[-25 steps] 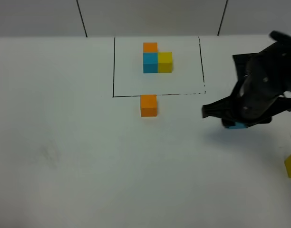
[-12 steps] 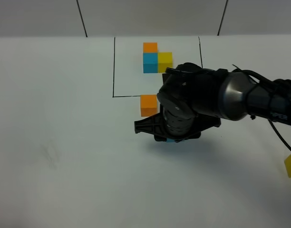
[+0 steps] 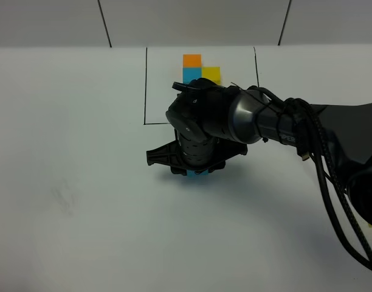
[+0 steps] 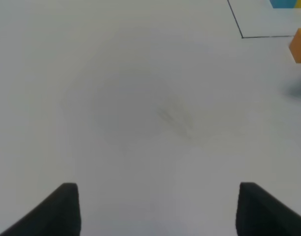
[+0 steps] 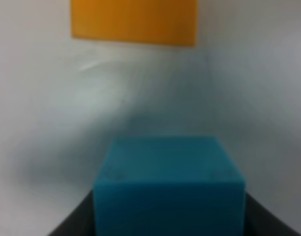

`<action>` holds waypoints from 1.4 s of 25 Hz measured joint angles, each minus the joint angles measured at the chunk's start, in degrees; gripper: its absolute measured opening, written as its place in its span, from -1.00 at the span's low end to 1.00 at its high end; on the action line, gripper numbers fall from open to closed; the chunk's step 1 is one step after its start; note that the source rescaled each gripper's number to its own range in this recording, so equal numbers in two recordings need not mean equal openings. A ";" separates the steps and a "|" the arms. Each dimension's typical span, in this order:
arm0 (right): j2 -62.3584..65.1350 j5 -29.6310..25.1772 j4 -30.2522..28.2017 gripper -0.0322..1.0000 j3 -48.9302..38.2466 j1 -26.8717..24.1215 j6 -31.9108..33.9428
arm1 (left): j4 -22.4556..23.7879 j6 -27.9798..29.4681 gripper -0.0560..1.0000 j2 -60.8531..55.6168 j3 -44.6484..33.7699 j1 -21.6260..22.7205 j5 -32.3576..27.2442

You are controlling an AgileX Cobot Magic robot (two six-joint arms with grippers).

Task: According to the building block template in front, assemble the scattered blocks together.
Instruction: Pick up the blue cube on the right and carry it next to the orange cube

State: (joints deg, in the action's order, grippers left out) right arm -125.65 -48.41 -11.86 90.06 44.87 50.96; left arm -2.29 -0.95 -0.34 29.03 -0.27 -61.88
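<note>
My right gripper (image 3: pixel 194 173) reaches across the middle and is shut on the loose blue cube (image 3: pixel 197 176), held low over the table just in front of the black frame (image 3: pixel 145 85). In the right wrist view the blue cube (image 5: pixel 169 187) fills the foreground, and the loose orange cube (image 5: pixel 134 22) lies a short gap beyond it. The arm hides that orange cube in the exterior view. The template (image 3: pixel 192 61) shows its orange, blue and yellow tops behind the arm. The loose yellow cube is hidden. My left gripper (image 4: pixel 158 199) is open and empty over bare table.
The right arm's thick body and cables (image 3: pixel 320 158) cover the table from the middle to the right edge. In the left wrist view the loose orange cube (image 4: pixel 299 45) and a corner of the frame line (image 4: pixel 258 36) sit at the far edge.
My right arm has swept left with the blue cube, from the table's right side to just in front of the frame. It now covers the loose orange cube.
</note>
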 joint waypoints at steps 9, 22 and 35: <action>-5.45 -0.36 4.19 -0.93 5.39 -0.08 -3.50 | 0.00 0.00 -0.02 0.00 0.00 0.00 0.00; -5.70 -0.47 4.27 -0.93 5.84 -1.99 -3.85 | 0.00 0.00 -0.02 0.00 0.00 0.00 0.00; -5.82 -0.09 4.11 -0.93 5.89 -2.45 -3.85 | 0.00 0.00 -0.02 0.00 0.00 0.00 0.00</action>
State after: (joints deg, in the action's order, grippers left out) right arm -131.47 -48.50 -7.75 95.95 42.42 47.11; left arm -2.29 -0.95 -0.34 29.03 -0.27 -61.88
